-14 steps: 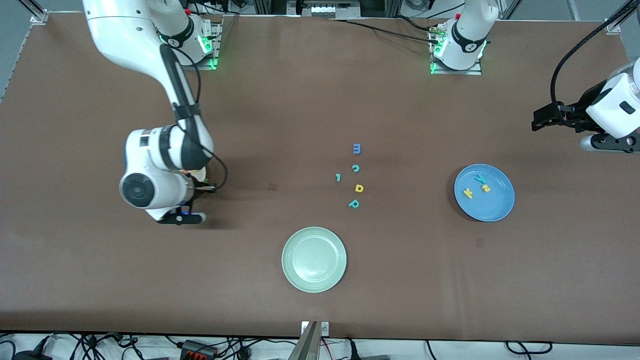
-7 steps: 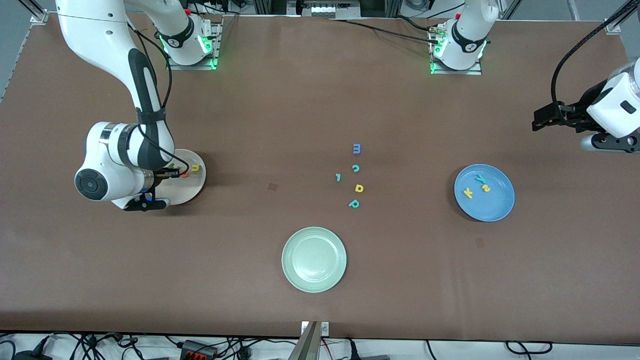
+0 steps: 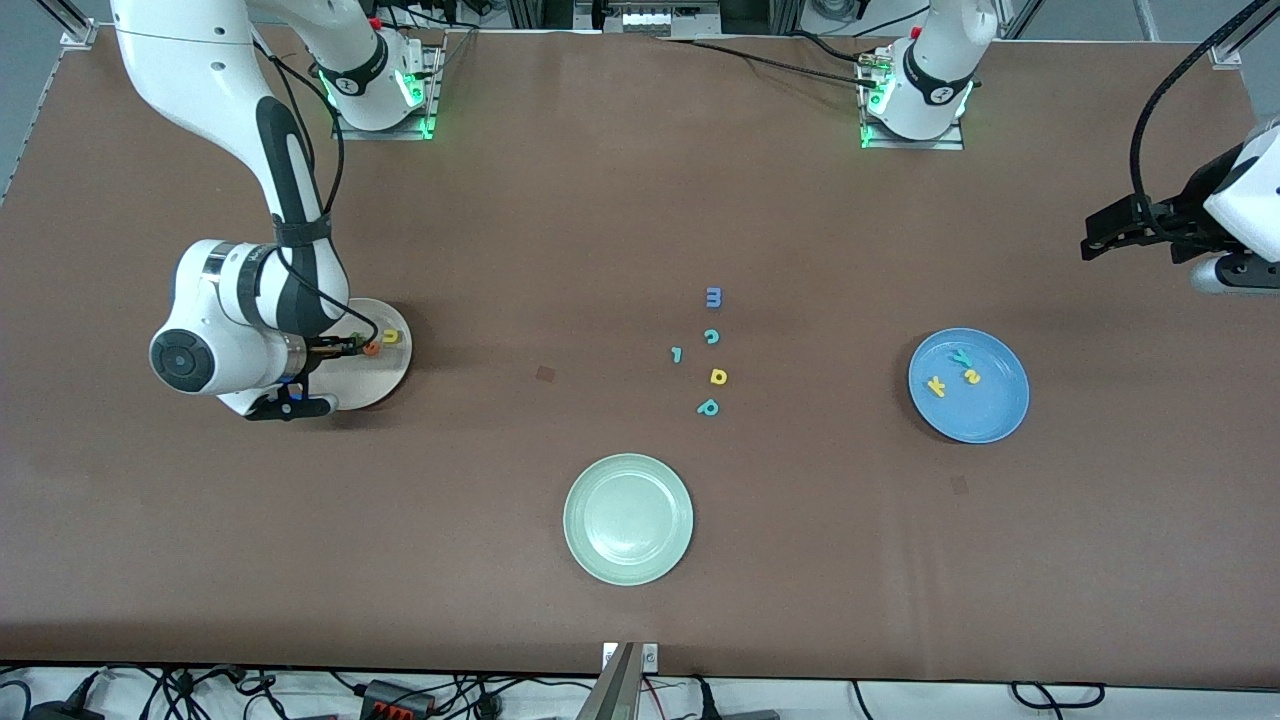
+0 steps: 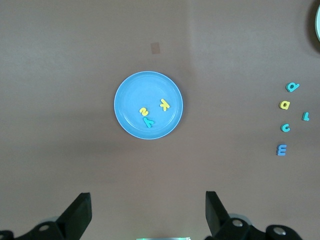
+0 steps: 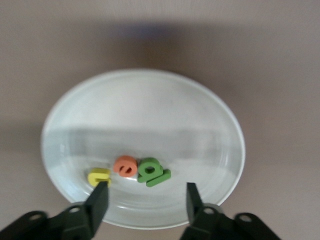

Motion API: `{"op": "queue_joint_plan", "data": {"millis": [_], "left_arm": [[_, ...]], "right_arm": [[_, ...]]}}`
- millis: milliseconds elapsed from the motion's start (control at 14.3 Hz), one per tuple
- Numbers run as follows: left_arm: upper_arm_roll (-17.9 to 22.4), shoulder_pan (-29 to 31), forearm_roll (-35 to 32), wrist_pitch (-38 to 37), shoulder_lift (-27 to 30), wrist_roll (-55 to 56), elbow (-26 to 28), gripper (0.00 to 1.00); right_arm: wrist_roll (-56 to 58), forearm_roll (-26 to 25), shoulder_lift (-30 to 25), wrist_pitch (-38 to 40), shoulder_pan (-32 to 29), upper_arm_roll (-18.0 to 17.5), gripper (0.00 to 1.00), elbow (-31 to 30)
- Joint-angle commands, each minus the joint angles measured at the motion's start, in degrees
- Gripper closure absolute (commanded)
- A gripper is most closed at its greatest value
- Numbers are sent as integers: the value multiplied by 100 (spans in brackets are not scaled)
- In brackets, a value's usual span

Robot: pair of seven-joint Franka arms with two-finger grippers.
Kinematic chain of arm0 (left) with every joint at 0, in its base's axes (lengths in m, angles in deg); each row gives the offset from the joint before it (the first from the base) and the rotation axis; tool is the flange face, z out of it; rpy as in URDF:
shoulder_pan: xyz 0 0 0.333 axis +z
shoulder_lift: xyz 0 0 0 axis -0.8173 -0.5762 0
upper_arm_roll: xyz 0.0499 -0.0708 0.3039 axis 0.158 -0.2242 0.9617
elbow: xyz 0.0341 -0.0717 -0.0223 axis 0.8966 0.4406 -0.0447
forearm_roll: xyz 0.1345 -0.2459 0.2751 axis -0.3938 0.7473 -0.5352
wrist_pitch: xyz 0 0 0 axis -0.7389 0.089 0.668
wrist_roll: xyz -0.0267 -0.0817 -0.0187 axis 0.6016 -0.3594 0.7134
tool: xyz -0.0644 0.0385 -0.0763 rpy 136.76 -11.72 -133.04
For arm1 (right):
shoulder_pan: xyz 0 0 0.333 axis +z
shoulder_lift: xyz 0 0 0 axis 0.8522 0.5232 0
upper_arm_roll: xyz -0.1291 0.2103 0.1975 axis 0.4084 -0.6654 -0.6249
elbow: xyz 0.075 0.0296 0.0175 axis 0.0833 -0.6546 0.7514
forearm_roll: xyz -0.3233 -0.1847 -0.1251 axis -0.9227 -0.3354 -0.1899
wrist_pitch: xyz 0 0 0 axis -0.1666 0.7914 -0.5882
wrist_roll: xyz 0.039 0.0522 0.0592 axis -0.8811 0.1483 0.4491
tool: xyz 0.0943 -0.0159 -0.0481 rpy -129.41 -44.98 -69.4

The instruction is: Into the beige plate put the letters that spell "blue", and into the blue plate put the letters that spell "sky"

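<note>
Since a second ago the right arm has swung toward its own end of the table, uncovering the beige plate (image 3: 385, 375), and the right gripper (image 5: 145, 197) now hangs low over that plate with its fingers parted and nothing between them. Just ahead of those fingers, in the plate, lie the yellow u (image 5: 98, 176), the orange e (image 5: 125, 165) and the dark green b (image 5: 149, 170) with the thin green l (image 5: 164, 176) touching it: four letters in all. The left arm waits at its end of the table, having drifted slightly toward the table's edge; the left gripper (image 4: 147, 212) stands wide open and empty, high above the bare table.

Brown matting (image 3: 600, 180) covers the whole table; both arm bases with green lights stand along its edge, and cables trail on the floor past the edge nearest the front camera.

Three plates are out: beige, blue and pale green. In the blue plate (image 3: 990, 415) lie three letters, the yellow k (image 3: 936, 386), the yellow s (image 3: 971, 376) and the teal y (image 3: 961, 357). The pale green plate (image 3: 628, 519), nearest the front camera, holds nothing. Between the plates five loose letters lie on the mat: a blue m (image 3: 713, 297), a teal c (image 3: 711, 337), a small teal letter (image 3: 676, 354), a yellow d-like letter (image 3: 718, 376) and a teal one (image 3: 708, 407) nearest the pale green plate.
</note>
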Motion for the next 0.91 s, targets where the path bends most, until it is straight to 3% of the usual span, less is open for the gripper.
{"op": "queue_joint_plan", "data": {"millis": [0,280,419,839], "left_arm": [[23,24,10,-123,-57,-17,-159,0],[58,138,-8,-114,-57,-17,-124,0],[41,515,18,-114,-49,-35,-106,0],[-12,543,10,-70,-49,-202,-97,0]], "right_arm": [[-261,-3,-268,772,66,149,0,656],[-394,-39,-285,1873,57,386,0,1879],[-394,-30,-417,1901,66,527,0,2108],[-394,-21,-611,1883,31,571,0,2320]]}}
